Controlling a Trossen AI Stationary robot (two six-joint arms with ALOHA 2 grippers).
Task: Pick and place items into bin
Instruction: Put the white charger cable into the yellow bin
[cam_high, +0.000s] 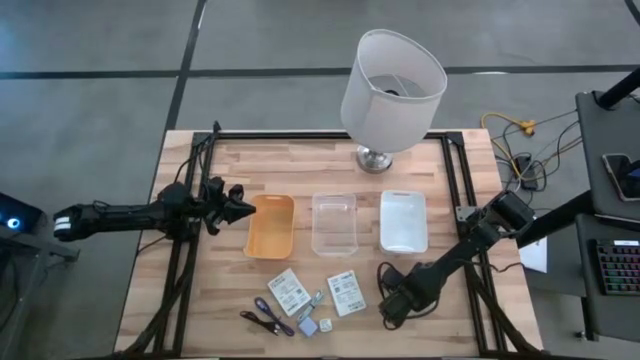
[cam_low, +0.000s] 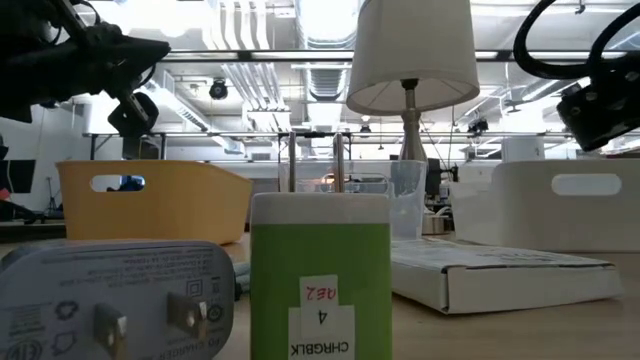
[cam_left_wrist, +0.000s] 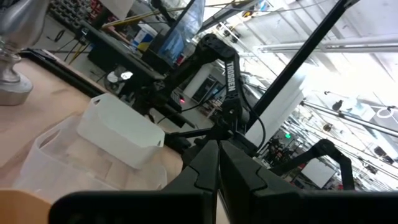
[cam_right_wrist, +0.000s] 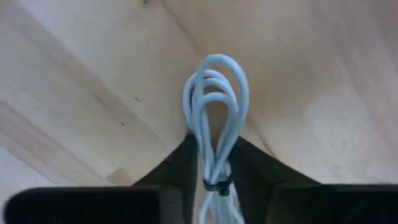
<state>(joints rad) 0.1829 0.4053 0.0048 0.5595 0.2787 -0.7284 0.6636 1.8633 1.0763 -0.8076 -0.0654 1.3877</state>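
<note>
Wood table: right tool grips pale grey cable, wrist view only; left tool closed, empty.

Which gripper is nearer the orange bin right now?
Left. The left gripper sits shut at the orange bin's left rim; the right gripper, holding the pale cable, is past the clear bin.

The left gripper shows its two dark fingers pressed together, with nothing between them. Beyond them on the pale wood table stand a clear bin and, a short gap beyond it, a white bin. The lamp's metal base stands farther off. The right arm, marked TROSSEN, rises past the bins.
</note>
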